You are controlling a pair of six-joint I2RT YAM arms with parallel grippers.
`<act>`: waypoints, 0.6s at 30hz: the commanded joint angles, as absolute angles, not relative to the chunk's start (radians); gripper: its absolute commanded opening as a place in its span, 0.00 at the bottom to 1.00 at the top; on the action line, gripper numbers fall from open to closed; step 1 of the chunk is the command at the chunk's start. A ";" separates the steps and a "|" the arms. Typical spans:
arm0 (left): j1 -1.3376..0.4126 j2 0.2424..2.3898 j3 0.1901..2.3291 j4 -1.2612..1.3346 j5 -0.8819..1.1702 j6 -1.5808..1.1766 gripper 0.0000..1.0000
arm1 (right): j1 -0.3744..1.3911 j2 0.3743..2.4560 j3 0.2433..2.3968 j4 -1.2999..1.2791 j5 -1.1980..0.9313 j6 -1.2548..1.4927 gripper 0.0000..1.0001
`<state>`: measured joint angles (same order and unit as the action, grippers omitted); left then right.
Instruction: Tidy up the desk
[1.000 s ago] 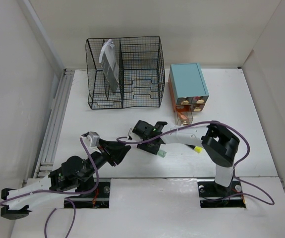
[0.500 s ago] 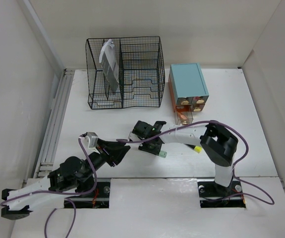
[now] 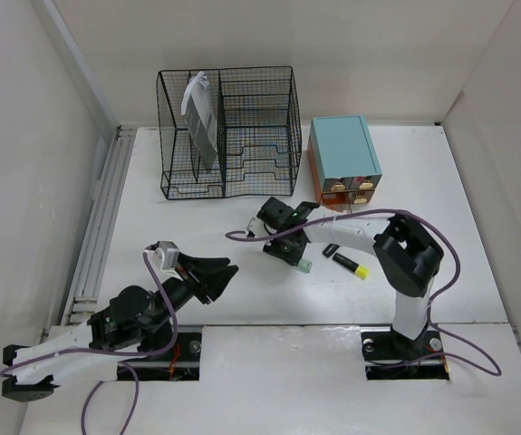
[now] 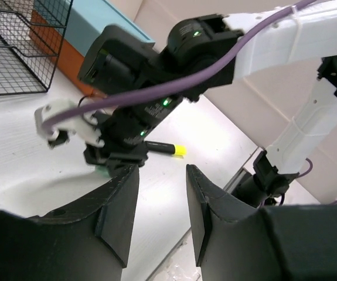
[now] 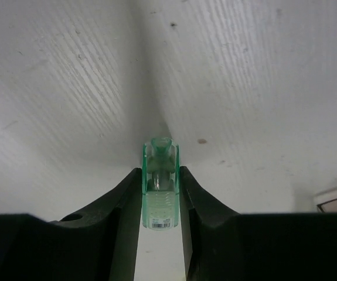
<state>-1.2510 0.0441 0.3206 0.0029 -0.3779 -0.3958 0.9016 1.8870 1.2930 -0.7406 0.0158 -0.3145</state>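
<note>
One white worktop (image 3: 151, 227) spans the scene under both arms, with a wire rack (image 3: 228, 131) and a teal drawer box (image 3: 343, 159) at its far edge. Near its middle our right end effector (image 5: 160, 171) is clenched on a small green translucent piece (image 5: 159, 193). We judge it best to lift straight up, clear of the yellow-capped marker (image 3: 346, 262) just to the right. Our left end effector (image 4: 161, 172) hangs parted and empty.
</note>
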 commanded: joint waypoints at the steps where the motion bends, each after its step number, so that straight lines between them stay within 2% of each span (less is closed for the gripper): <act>1: -1.256 0.067 0.325 0.029 -0.416 -0.408 0.35 | 0.879 1.786 1.341 -0.735 -0.066 -0.382 0.06; 8: -1.256 0.115 0.334 0.040 -0.428 -0.417 0.35 | 0.776 1.694 1.382 -0.735 -0.127 -0.443 0.02; 13: -1.256 0.133 0.334 0.060 -0.428 -0.417 0.35 | 0.573 1.618 1.402 -0.695 -0.202 -0.549 0.01; 18: -1.256 0.133 0.325 0.069 -0.419 -0.417 0.35 | 0.414 1.586 1.402 -0.680 -0.323 -0.754 0.11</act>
